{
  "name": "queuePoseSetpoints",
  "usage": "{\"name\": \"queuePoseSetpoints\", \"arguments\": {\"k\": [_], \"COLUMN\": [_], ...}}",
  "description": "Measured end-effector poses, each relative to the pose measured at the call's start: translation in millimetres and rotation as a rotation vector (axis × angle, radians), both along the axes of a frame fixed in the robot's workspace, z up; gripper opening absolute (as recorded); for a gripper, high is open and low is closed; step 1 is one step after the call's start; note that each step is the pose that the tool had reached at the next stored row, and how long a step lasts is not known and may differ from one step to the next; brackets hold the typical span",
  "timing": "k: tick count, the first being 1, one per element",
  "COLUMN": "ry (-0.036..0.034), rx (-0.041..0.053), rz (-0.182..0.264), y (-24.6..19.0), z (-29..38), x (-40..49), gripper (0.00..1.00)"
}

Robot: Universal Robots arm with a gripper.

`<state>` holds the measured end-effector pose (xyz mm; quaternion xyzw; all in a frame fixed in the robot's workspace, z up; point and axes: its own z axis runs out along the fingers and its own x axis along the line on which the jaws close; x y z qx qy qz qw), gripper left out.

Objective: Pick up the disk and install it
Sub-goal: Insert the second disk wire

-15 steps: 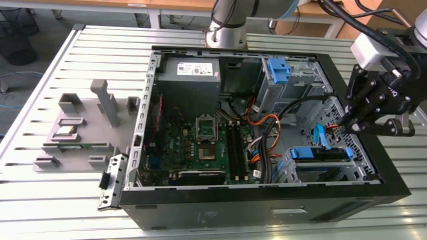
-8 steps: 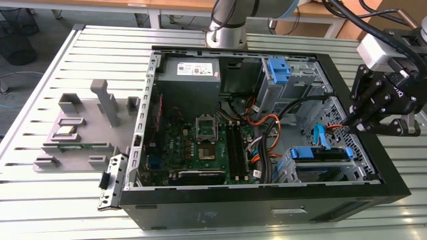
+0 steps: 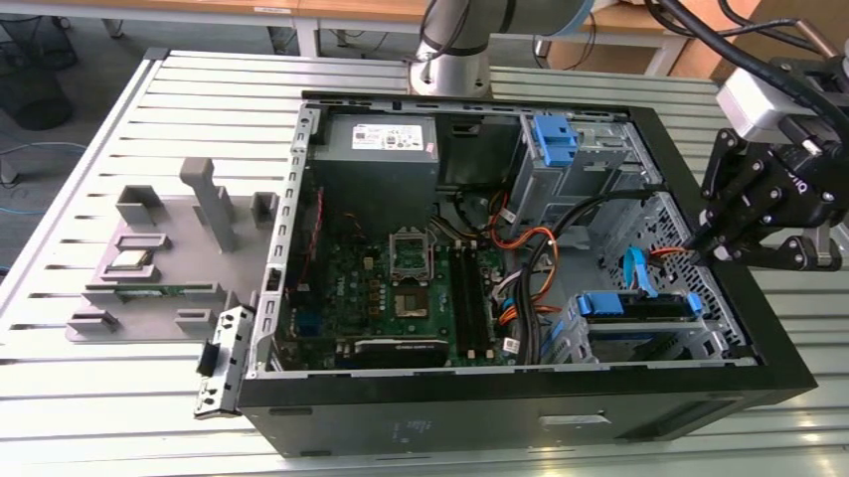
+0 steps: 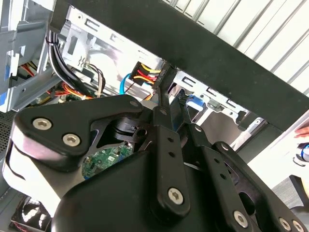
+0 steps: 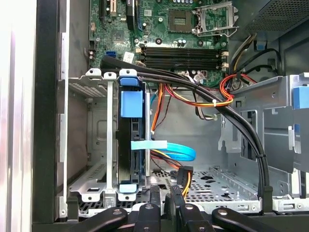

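Note:
The disk (image 3: pixel 637 306), black in a blue-tabbed carrier bracket, sits in the drive bay at the front corner of the open computer case (image 3: pixel 531 412), on the exterior view's right. In the first wrist view the disk (image 5: pixel 131 140) stands on edge in its metal cage, with blue tabs at both ends. My gripper (image 3: pixel 710 253) hangs over the case's edge just beyond the bay. Its fingertips (image 5: pixel 175 194) lie close together and are slightly open. A black power connector (image 5: pixel 186 173) with yellow, red and orange wires lies right beside them. In the second wrist view my gripper (image 4: pixel 163 79) reaches that connector (image 4: pixel 144 72).
A blue data cable (image 5: pixel 176 152) with a pale tab lies next to the disk. A thick black cable bundle (image 5: pixel 231 121) crosses the case. The motherboard (image 3: pixel 398 288), the grey power-supply box (image 3: pixel 378 139) and an upper drive cage (image 3: pixel 558 139) fill the case. A grey parts fixture (image 3: pixel 159 258) lies outside it.

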<state>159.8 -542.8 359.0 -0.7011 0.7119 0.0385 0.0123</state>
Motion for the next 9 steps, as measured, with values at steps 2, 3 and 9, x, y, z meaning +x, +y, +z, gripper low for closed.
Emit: {"name": "queuePoseSetpoints", "arguments": {"k": [2,3,9], "ry": [0.0000,0.0000,0.0000], "rx": [-0.0001,-0.0001,0.0000], "rz": [0.000,0.000,0.000], "y": [0.2,0.3,0.7], "z": [-0.1,-0.2,-1.2], "x": [0.4,1.0,7.9], "gripper": [0.24,0.24,0.24]}}
